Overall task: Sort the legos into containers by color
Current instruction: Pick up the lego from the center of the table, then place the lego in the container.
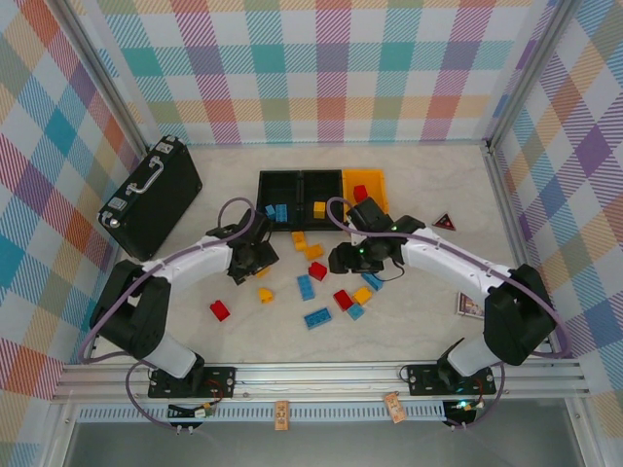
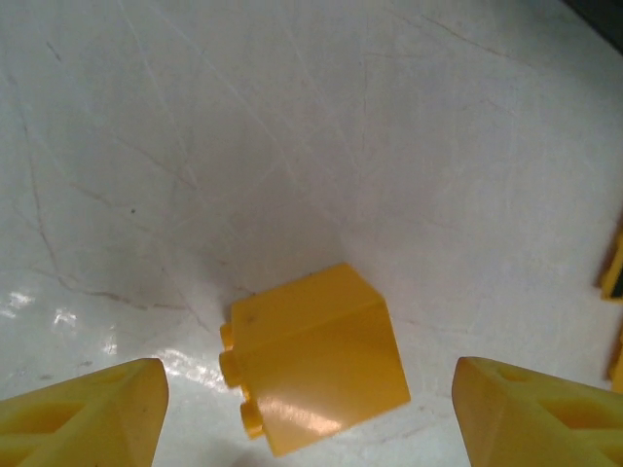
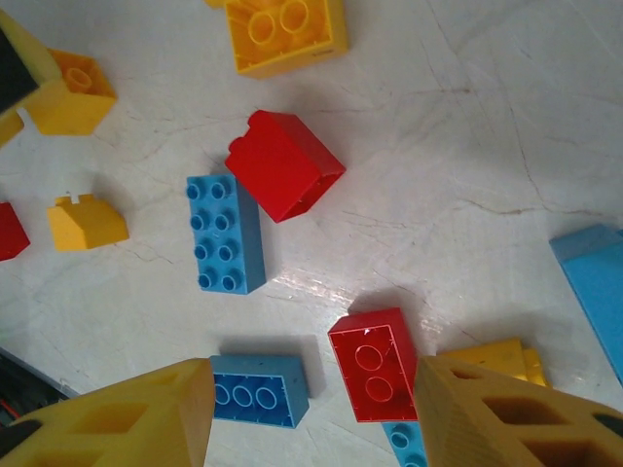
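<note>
My left gripper (image 2: pixel 311 420) is open, its yellow fingertips (image 2: pixel 88 413) on either side of a yellow-orange lego (image 2: pixel 316 362) that lies on its side on the table. In the top view this gripper (image 1: pixel 255 265) hangs in front of the containers. My right gripper (image 3: pixel 311 413) is open above a red lego (image 3: pixel 375 365) and a blue lego (image 3: pixel 258 389), holding nothing. Three containers stand at the back: a black one (image 1: pixel 265 181) with blue legos (image 1: pixel 276 211), a black one (image 1: pixel 310 187) with a yellow lego, and a yellow-orange one (image 1: pixel 373 181) with a red lego.
Loose legos lie between the arms: red (image 1: pixel 219 310), yellow (image 1: pixel 265 294), blue (image 1: pixel 317 318) and others. A larger black case (image 1: pixel 151 195) lies at the back left. A dark triangular piece (image 1: pixel 445 222) and a small card (image 1: pixel 469 305) sit at the right. Plaid walls enclose the table.
</note>
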Motion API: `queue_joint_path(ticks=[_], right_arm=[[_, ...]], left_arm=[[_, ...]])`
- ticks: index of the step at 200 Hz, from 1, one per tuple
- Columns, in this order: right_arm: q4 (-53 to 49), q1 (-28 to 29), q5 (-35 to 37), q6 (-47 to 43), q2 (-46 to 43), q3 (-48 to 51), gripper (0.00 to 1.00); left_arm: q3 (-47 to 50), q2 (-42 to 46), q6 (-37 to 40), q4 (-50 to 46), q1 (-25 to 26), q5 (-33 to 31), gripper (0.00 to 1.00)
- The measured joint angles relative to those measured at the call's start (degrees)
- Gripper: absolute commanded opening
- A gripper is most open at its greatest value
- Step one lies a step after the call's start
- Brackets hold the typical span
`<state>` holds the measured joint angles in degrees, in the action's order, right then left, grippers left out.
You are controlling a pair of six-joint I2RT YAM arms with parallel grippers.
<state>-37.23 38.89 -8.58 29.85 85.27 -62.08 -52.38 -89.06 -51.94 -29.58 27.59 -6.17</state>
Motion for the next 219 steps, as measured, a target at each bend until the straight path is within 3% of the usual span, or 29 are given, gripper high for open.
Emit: queue_joint_path(ticks=[29, 87, 153, 219], right_arm=[[0.5, -0.1, 0.0, 0.9, 0.0, 1.0, 0.57], [2.0, -0.3, 0.0, 1.4, -0.1, 1.2, 0.56], [3.3, -1.9, -0.3, 2.4, -0.9, 1.8, 0.56], [5.4, -10.0, -2.9, 3.8, -5.8, 5.1, 0.56]], left_arm=[[-0.9, -3.1, -1.1, -0.1, 0.0, -0.7, 0.67], [-1.6, -4.5, -1.6, -0.1, 0.1, -0.9, 0.36], [-8.5, -4.5, 1.2, -2.3, 0.9, -0.8, 0.35], [-27.5, -11.1, 7.3, -5.2, 5.4, 0.1, 0.35]])
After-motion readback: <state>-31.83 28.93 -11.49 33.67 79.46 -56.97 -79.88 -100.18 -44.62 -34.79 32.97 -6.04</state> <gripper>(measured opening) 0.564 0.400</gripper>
